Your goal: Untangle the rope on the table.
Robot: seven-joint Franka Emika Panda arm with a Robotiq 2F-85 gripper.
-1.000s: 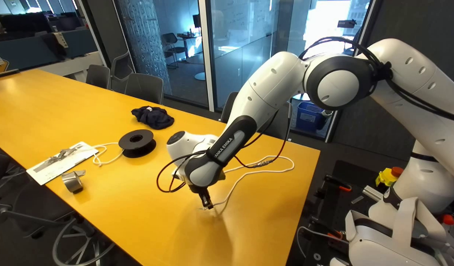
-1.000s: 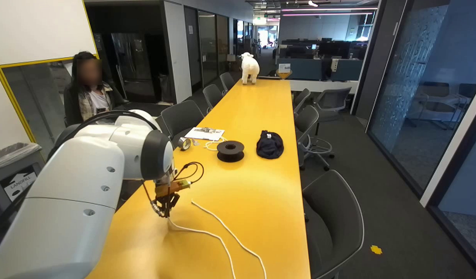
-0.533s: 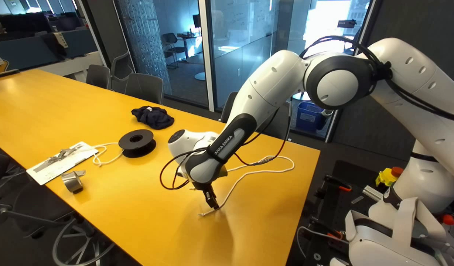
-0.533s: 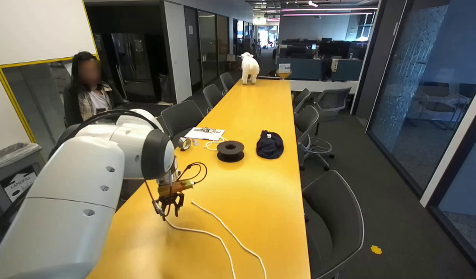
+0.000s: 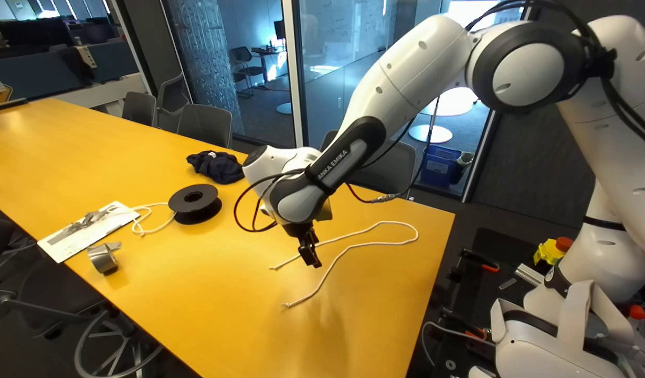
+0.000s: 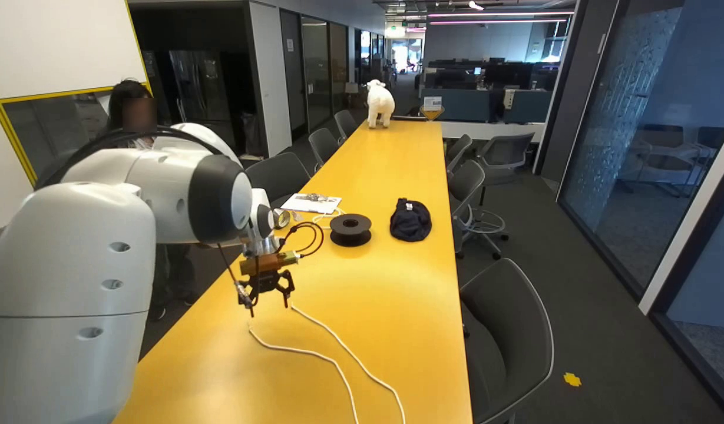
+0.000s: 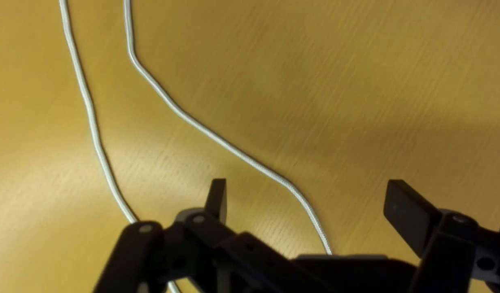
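Cream rope (image 7: 233, 149): laid on the counter (image 5: 217, 294) in a wide U; both free ends are pointed toward the black spool (image 5: 195, 207), the bend farther from it; no crossing can be seen.
Jaws: released, with nothing gripped, and raised above the rope on its spool side; in the wrist view one strand is framed between them, the second outside.
U bend: untangling is judged nearly finished; at most, straightening is left to be done.
Free ends: one alone should be straddled squarely and pinched, then drawn slowly and low away from the other, so that no crossing is made.
Black spool: laid flat, with white cord (image 5: 143, 232) looped just beside it; whether any is wound on it cannot be told.
White sheet (image 5: 91, 235): placed past that cord from the spool; small grey pieces (image 5: 87, 221) are carried on it.
Blue bin (image 5: 439, 167): well apart from the spool, beyond the counter; its contents are hidden.
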